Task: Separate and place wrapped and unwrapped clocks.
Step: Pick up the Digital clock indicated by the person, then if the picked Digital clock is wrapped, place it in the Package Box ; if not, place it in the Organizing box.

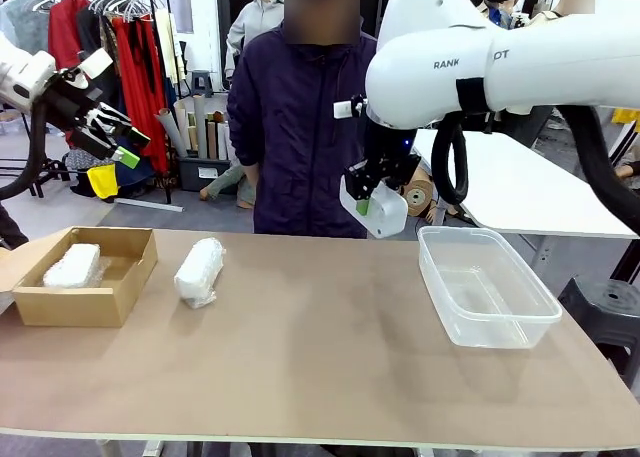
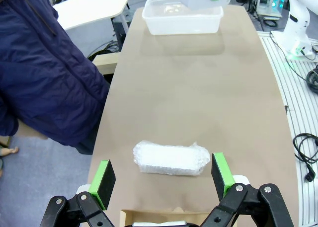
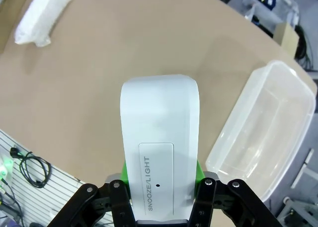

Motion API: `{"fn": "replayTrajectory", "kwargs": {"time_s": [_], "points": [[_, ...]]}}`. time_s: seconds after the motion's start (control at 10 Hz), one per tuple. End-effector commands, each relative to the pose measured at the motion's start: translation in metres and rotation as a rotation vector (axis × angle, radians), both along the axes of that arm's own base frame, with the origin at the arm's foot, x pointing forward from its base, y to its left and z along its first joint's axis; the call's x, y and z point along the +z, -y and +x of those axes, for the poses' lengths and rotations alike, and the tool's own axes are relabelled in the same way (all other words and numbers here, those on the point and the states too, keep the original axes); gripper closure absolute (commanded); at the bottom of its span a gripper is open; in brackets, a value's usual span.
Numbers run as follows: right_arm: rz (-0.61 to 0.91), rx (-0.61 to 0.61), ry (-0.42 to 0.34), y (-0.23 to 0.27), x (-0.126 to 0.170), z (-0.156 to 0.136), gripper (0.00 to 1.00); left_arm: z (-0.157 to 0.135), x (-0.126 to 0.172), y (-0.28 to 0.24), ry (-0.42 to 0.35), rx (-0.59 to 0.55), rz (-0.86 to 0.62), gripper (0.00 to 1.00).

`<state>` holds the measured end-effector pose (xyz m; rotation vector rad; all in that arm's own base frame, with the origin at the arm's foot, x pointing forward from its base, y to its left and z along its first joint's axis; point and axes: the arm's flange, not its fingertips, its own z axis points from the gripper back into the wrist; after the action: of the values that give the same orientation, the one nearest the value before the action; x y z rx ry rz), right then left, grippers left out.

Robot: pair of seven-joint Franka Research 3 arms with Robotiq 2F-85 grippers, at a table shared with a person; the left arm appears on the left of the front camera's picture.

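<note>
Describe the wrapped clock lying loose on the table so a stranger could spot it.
Start at the brown table and find the open cardboard box near its left end. Just right of the box, on the bare tabletop, lies the wrapped clock, a lumpy bundle in crinkly white padding. Its twin sits inside the box, and the smooth white clock hangs in the right gripper.
</note>
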<state>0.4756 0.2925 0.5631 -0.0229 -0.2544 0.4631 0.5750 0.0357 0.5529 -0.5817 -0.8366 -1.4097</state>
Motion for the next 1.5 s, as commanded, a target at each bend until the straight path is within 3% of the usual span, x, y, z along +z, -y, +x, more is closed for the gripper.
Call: {"fn": "replayTrajectory", "kwargs": {"time_s": [0.0, 0.1, 0.2, 1.3, 1.4], "points": [[0.009, -0.007, 0.084, 0.001, 0.007, -0.014, 1.0, -0.005, -0.001, 0.0, 0.01, -0.01, -0.001, 0.0], [0.017, -0.024, 0.097, 0.003, 0.007, -0.012, 1.0, -0.005, -0.001, 0.0, 0.01, -0.01, -0.001, 0.0], [0.009, 0.009, 0.026, -0.003, 0.008, -0.006, 1.0, -0.005, -0.001, 0.0, 0.01, -0.01, -0.001, 0.0], [0.009, 0.01, 0.021, -0.005, 0.004, -0.005, 1.0, -0.005, -0.001, 0.0, 0.01, -0.01, -0.001, 0.0], [0.028, 0.123, -0.044, 0.012, 0.019, -0.006, 1.0, -0.005, -0.001, 0.0, 0.01, -0.01, -0.001, 0.0]]}}
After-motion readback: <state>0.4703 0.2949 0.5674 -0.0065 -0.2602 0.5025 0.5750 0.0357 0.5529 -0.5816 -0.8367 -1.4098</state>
